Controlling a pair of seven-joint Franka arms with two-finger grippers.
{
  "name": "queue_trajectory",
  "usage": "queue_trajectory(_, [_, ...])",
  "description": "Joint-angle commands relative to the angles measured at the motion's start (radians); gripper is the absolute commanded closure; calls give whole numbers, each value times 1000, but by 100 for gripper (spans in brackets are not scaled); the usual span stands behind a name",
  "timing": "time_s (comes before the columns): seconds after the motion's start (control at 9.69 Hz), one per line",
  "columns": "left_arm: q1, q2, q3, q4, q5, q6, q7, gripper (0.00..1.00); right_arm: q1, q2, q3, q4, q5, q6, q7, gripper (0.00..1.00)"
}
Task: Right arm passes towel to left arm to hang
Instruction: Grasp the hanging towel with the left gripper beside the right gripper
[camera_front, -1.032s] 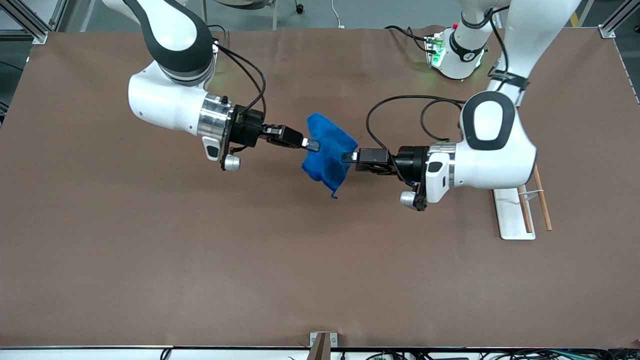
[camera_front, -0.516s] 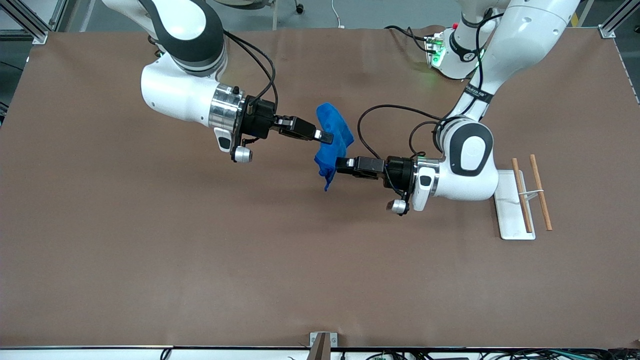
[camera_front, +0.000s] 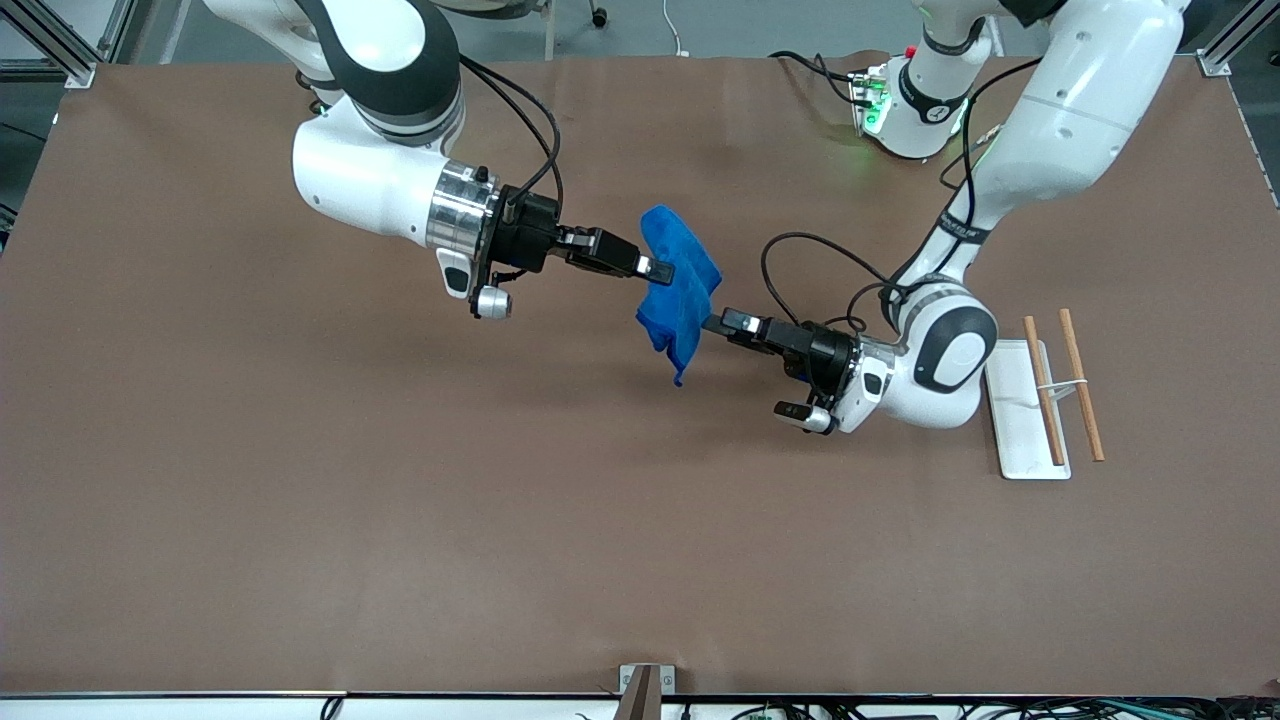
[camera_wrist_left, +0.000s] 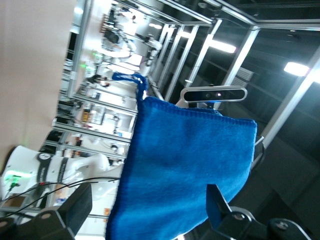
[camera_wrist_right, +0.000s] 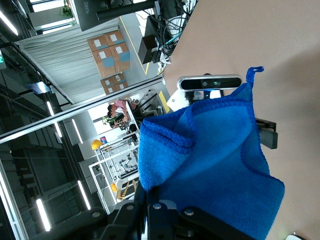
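Observation:
The bright blue towel (camera_front: 682, 288) hangs in the air over the middle of the table, with a small hanging loop at its lowest corner. My right gripper (camera_front: 658, 269) is shut on its upper part; in the right wrist view the towel (camera_wrist_right: 215, 165) spreads out from the closed right gripper (camera_wrist_right: 153, 194). My left gripper (camera_front: 716, 322) comes in from the left arm's end and is open. In the left wrist view the towel (camera_wrist_left: 185, 165) hangs between the two wide-apart fingers (camera_wrist_left: 80, 207) of the left gripper (camera_wrist_left: 148, 210). They do not pinch it.
A white rack base (camera_front: 1012, 420) with two wooden rods (camera_front: 1082, 385) lies toward the left arm's end of the table. The left arm's green-lit base (camera_front: 905, 105) stands at the table's back edge. A metal bracket (camera_front: 645, 680) marks the edge nearest the camera.
The right gripper has carried the towel a little toward the left arm's end. The left arm has folded lower, its open gripper reaching up to the towel's hanging part.

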Motion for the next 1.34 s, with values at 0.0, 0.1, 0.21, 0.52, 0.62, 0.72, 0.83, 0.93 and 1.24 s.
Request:
queue_trajectory(0.0, [-19,34,-7,-22,-74,-16,54,0,-6,4,15,9,25,13,-1,100])
queue_trajectory(0.1, [-21,36,-23,-24,-105,-27,58,0,-6,4,15,9,24,13,-1,100])
queue_trajectory(0.21, [-22,37,-39,-22,-136,-27,90,0,-6,4,15,9,25,13,-1,100])
queue_trajectory(0.52, [-16,49,-44,-18,-152,-28,98,26,-6,3,15,9,25,13,-1,100])
queue_trajectory(0.62, [-10,49,-44,-18,-148,-31,97,32,-6,4,15,9,25,13,-1,100])
queue_trajectory(0.72, [-7,49,-42,-16,-145,-31,97,39,-6,3,15,9,25,13,-1,100])
queue_trajectory(0.83, [-2,48,-42,-15,-144,-31,95,51,-6,2,15,9,25,13,1,100])
queue_trajectory(0.93, [-1,48,-42,-13,-144,-31,94,64,-6,2,15,9,25,13,1,100])
queue_trajectory(1.24, [42,43,-40,-18,-113,-47,91,98,-6,2,15,9,25,12,1,100])
